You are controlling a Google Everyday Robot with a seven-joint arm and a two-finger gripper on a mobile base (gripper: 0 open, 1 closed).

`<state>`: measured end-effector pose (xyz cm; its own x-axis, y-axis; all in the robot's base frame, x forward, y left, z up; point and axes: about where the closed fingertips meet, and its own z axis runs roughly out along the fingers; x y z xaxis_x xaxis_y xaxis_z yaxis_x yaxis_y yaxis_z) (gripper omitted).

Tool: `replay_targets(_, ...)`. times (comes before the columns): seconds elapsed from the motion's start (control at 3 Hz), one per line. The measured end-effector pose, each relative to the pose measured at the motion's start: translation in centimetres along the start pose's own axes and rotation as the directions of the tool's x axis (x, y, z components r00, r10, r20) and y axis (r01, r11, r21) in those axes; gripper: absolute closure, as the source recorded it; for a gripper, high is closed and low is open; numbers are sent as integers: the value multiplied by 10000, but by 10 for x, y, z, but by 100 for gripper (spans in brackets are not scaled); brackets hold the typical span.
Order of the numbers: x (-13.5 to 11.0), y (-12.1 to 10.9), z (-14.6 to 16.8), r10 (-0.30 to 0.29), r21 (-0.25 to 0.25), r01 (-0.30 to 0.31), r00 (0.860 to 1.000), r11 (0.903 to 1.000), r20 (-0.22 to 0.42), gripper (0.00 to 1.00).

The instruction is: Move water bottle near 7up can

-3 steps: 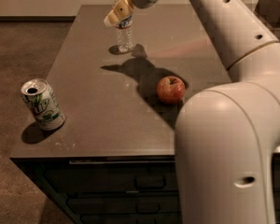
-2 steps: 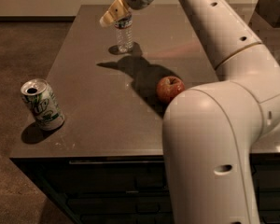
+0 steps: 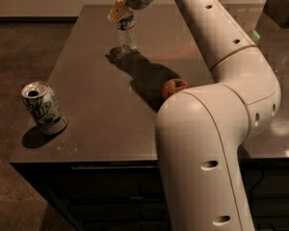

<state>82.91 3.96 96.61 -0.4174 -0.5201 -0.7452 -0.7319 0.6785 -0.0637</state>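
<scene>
The water bottle (image 3: 127, 34), clear with a dark label band, stands upright at the far middle of the dark table (image 3: 96, 105). My gripper (image 3: 119, 10) comes down from above and is closing around the bottle's top; its cream fingers (image 3: 116, 12) cover the cap. The bottle's base is at or just above the tabletop. The 7up can (image 3: 44, 108), silver-white with green lettering and an open top, stands upright near the table's front left corner, well apart from the bottle.
A red apple (image 3: 174, 87) lies mid-table, partly behind my arm's big white elbow (image 3: 207, 143), which fills the front right. A dark box (image 3: 283, 6) stands at the far right. The table's left and front edges drop to the floor.
The gripper and the bottle have shifted a little to the left together. The arm has swung further into view. The can and the apple have not moved.
</scene>
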Motion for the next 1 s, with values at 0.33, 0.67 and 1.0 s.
replay_targets(0.33, -6, 4, -4, -144, -35, 144, 9999, 9999, 19, 65)
replay_targets(0.67, -15, 25, -28, -588, -544, 606, 9977, 9967, 349, 95)
replay_targets(1.0, -11, 54, -54, -1147, -1102, 1208, 9916, 9865, 603, 100)
